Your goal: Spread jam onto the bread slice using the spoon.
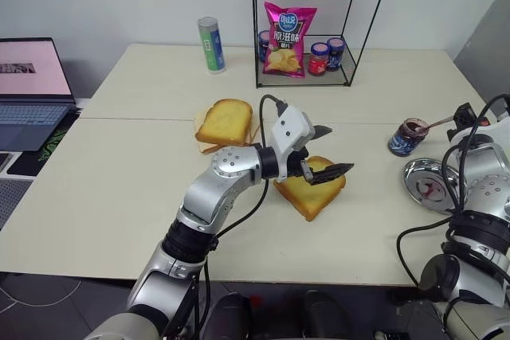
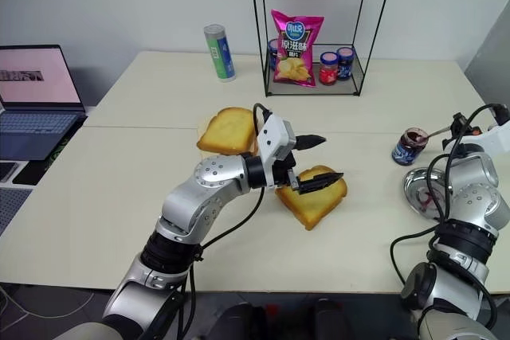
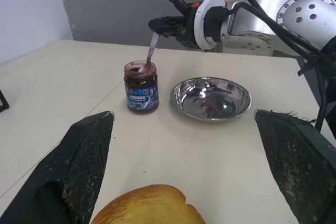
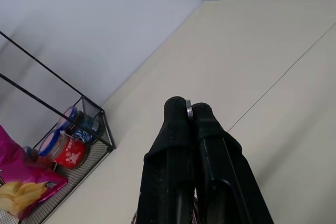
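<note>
The bread slice lies flat at the table's middle, golden with a browner crust. My left gripper stands open just over it, its fingers pointing sideways. The jam is in a small clear jar at the right, dark purple-red. My right gripper is shut on the handle of the spoon, whose bowl dips into the open jar. The handle's end shows between the shut fingertips.
A round steel dish with red smears sits close to the jar. A pile of toast slices lies behind my left arm. At the back stand a wire rack with a chips bag and lidded jars, and a green can. A laptop sits far left.
</note>
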{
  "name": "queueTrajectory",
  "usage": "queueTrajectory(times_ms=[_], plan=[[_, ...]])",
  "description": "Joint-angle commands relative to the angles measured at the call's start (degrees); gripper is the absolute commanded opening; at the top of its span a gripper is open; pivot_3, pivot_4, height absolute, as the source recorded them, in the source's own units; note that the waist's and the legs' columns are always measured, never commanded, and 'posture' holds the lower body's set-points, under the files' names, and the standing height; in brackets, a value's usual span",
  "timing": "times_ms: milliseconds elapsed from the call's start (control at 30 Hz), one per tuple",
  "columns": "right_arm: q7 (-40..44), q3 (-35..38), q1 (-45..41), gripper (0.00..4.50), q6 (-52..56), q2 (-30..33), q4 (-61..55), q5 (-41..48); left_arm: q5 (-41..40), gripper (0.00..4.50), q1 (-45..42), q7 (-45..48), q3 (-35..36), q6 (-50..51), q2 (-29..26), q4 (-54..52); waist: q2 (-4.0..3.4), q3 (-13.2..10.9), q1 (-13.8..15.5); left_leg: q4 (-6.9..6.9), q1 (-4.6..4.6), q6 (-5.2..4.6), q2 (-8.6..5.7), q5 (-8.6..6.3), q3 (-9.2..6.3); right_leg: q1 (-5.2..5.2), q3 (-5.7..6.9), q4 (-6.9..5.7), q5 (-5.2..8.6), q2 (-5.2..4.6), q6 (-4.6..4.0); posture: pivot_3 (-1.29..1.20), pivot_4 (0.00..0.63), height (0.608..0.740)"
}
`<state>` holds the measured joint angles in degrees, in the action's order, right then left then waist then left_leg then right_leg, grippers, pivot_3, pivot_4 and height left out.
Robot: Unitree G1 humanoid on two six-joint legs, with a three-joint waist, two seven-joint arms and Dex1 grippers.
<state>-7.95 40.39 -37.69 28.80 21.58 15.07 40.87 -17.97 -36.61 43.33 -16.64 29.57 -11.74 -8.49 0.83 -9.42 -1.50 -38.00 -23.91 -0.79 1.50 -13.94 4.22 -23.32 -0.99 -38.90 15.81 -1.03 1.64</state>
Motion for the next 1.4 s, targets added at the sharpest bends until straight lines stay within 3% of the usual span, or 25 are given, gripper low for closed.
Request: queueTrajectory(times_ms=[33,1400], plan=[[-0.7,1.1,-1.3,0.03,-2.0,0.3,-1.2,1.1,-0.4,4.5,-1.0,0.3,0.5,-0.3,-0.1,-2.2,0.0,0.0,0.0,0.0,0.0,0.0,0.0,0.0,0.0,0.0,0.0,0.0,0.0,0.0,0.0,0.0,0.15,0.74],[-4.5,0.5,-2.3,0.03,-6.5,-1.7,-3.3,2.4,-0.5,4.5,-0.6,0.4,-0.1,0.0,-0.2,-3.1,0.0,0.0,0.0,0.01,0.0,0.0,0.0,0.0,0.0,0.0,0.0,0.0,0.0,0.0,0.0,0.0,0.15,0.74]])
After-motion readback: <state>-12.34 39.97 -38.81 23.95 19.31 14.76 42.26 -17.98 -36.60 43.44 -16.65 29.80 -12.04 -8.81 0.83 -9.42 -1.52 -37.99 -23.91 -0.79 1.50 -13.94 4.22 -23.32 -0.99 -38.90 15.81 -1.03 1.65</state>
